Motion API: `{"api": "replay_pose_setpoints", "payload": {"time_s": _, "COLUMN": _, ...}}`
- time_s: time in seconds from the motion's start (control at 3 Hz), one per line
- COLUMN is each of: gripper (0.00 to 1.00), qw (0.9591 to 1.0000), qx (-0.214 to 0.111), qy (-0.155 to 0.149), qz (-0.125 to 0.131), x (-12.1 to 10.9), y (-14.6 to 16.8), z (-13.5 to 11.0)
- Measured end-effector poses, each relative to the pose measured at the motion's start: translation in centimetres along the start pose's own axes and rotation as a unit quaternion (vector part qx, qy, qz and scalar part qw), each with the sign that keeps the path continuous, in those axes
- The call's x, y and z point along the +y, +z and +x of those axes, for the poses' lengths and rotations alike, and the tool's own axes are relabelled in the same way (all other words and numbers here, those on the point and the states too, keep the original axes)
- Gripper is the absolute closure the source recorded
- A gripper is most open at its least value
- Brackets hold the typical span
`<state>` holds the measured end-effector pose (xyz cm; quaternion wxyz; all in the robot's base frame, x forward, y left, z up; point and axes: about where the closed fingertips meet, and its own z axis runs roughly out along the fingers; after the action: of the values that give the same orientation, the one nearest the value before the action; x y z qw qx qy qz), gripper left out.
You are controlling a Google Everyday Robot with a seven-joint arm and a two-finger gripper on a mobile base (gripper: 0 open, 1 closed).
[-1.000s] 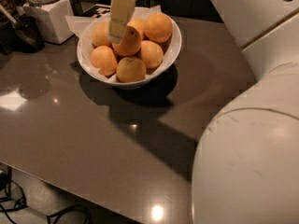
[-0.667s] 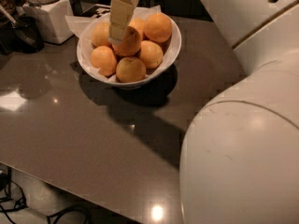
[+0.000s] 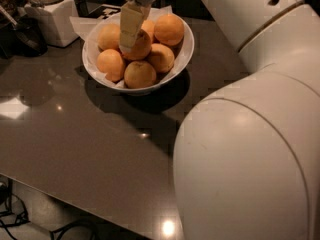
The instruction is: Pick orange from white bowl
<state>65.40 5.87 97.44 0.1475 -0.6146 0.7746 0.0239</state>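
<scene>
The white bowl [image 3: 186, 54] stands at the back of the dark table and holds several oranges on white paper. The orange [image 3: 141, 48] lies on top in the middle of the pile, partly hidden by my gripper. My gripper [image 3: 130, 31] reaches down from above into the bowl, with its pale tip against the left side of that orange. A deeper orange fruit [image 3: 169, 29] sits at the bowl's back right. Paler fruits [image 3: 111, 64] lie at the left and front.
A white square jar [image 3: 50, 16] stands at the back left beside a dark object [image 3: 27, 34]. My large white arm [image 3: 250, 159] fills the right and the foreground. The table's front edge [image 3: 75, 204] runs diagonally at the lower left, with cables on the floor below.
The arm's big white links have swung left and now cover more of the foreground. The gripper stays over the bowl, slightly lower on the middle orange.
</scene>
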Motion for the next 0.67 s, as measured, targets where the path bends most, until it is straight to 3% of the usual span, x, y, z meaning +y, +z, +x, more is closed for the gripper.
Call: {"api": "replay_pose_setpoints", "payload": {"time_s": 0.67, "gripper": 0.2, "qw": 0.9996, "qx": 0.021, "qy": 0.008, "qz": -0.018, "x": -0.4, "y": 2.5, "z": 0.6}}
